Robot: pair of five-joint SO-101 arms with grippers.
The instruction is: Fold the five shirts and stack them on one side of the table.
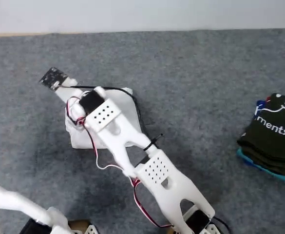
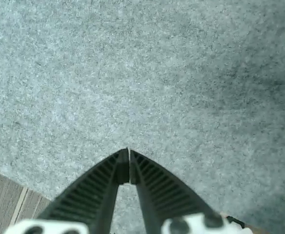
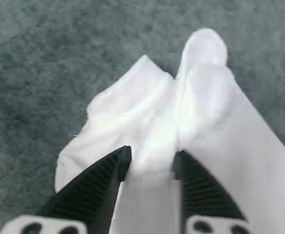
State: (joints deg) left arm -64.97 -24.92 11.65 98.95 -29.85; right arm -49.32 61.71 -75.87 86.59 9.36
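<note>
Worktop: a grey, carpet-like worktop [image 1: 191, 73] was seen from above, with two white robot arms entering from its near edge.
White shirt: a white shirt [image 1: 81, 139] was found left of centre as a loosely folded bundle, well apart from the stack.
Stack: a stack of folded shirts [image 1: 274, 141] was placed at the right edge of the worktop, with a dark shirt on top and a blue edge showing beneath. How many shirts it held could not be counted.
Right end effector: the right end effector [image 3: 152, 156] was positioned on the white shirt, with a raised ridge of white cloth between its open jaws.
Left end effector: the left end effector [image 2: 129, 152] was pressed together with nothing held, above bare worktop. The left arm [image 1: 15, 202] was parked at the near left corner.
Stage: the white shirt was judged to be the one in hand, not yet added to the stack.
Risk, unfolding: only a narrow ridge of cloth was between the jaws, so the lower layers could be left behind and the folds pulled open if the shirt were lifted.
Risk, slipping: the thin fabric could be lost from the jaws partway across.
Risk, dragging: the bundle could be snagged and rumpled by the rough worktop if it were slid.
</note>
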